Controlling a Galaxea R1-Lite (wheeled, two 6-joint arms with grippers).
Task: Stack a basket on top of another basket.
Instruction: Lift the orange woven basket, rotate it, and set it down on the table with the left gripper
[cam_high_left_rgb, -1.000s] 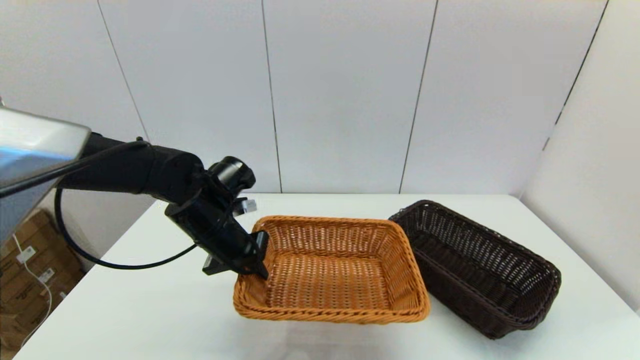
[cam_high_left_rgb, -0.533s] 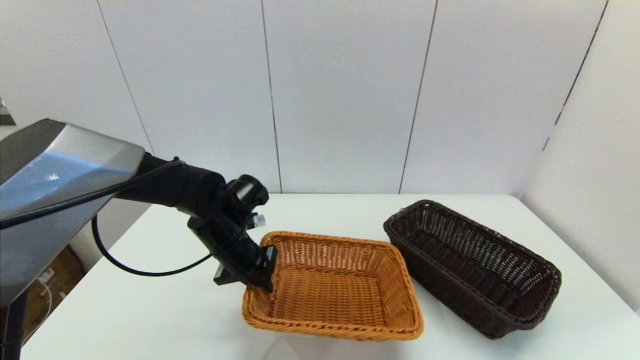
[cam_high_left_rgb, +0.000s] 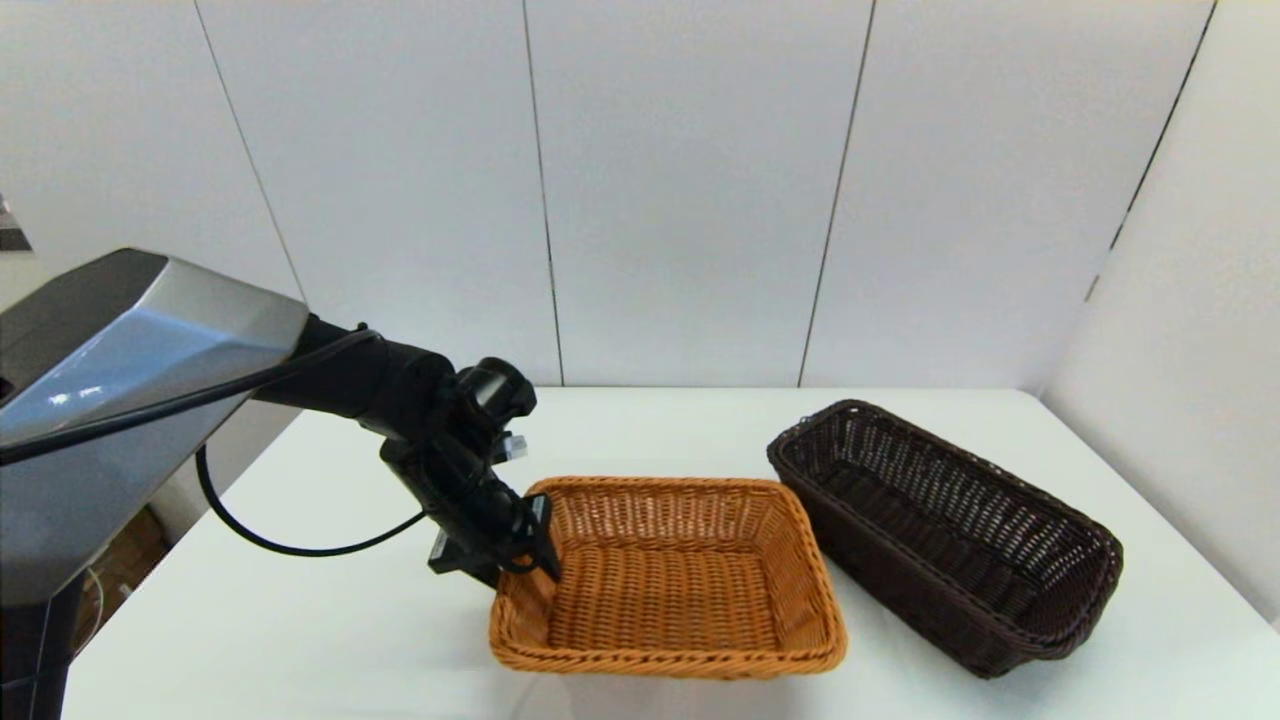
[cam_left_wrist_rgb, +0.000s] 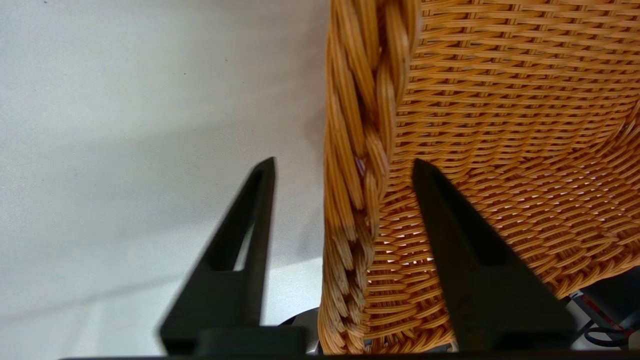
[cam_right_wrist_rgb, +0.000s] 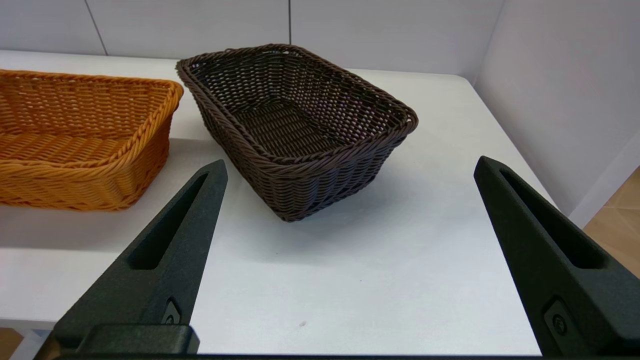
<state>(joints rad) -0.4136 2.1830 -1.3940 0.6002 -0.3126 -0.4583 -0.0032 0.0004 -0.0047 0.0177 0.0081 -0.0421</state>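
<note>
With my left gripper (cam_left_wrist_rgb: 345, 170) straddling the tan basket (cam_high_left_rgb: 680, 580) rim, fingers spread and not clamping, nothing is stacked yet. Just right of it sits the dark basket (cam_high_left_rgb: 950, 530); my right gripper (cam_right_wrist_rgb: 350, 180) waits open, short of it.

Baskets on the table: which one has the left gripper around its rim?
The orange basket; the left gripper straddles its rim. The dark brown basket stands untouched.
</note>
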